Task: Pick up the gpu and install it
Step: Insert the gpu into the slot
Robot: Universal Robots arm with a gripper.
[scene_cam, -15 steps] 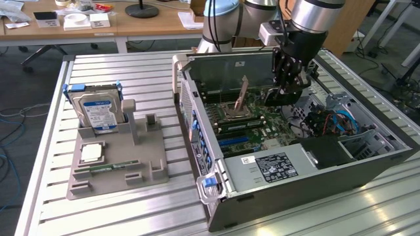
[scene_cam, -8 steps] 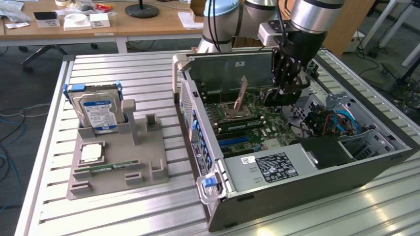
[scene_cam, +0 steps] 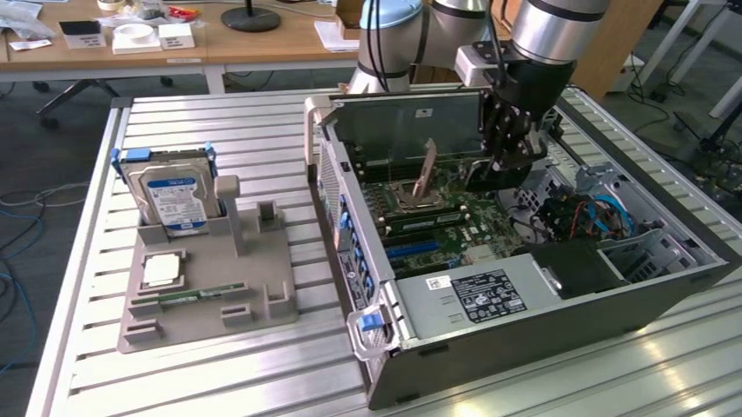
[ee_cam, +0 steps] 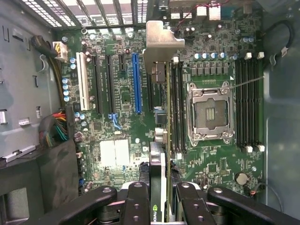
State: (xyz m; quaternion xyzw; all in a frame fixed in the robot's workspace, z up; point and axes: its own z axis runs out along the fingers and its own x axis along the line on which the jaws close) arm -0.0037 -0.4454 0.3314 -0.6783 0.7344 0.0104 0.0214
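Inside the open computer case (scene_cam: pixel 527 326), my gripper (scene_cam: pixel 506 165) hangs over the green motherboard (scene_cam: pixel 447 230). It is shut on the gpu (scene_cam: pixel 487 180), which it holds on edge beneath the fingers. In the wrist view the gpu (ee_cam: pixel 161 159) appears edge-on as a thin card running from between my fingers (ee_cam: pixel 136 199) to its silver end bracket (ee_cam: pixel 163 40). The card floats above the board, between the long blue slot (ee_cam: pixel 137 84) and the black memory slots (ee_cam: pixel 176 103). I cannot tell whether it touches the board.
A CPU socket (ee_cam: pixel 209 115) with its plate down flat sits beside the card. Coloured cables (ee_cam: pixel 56 129) and a black box (scene_cam: pixel 574 265) crowd one end of the case. On the ribbed table, a grey holder (scene_cam: pixel 221 300) carries a blue-labelled hard drive (scene_cam: pixel 174 198) and a memory stick (scene_cam: pixel 195 295).
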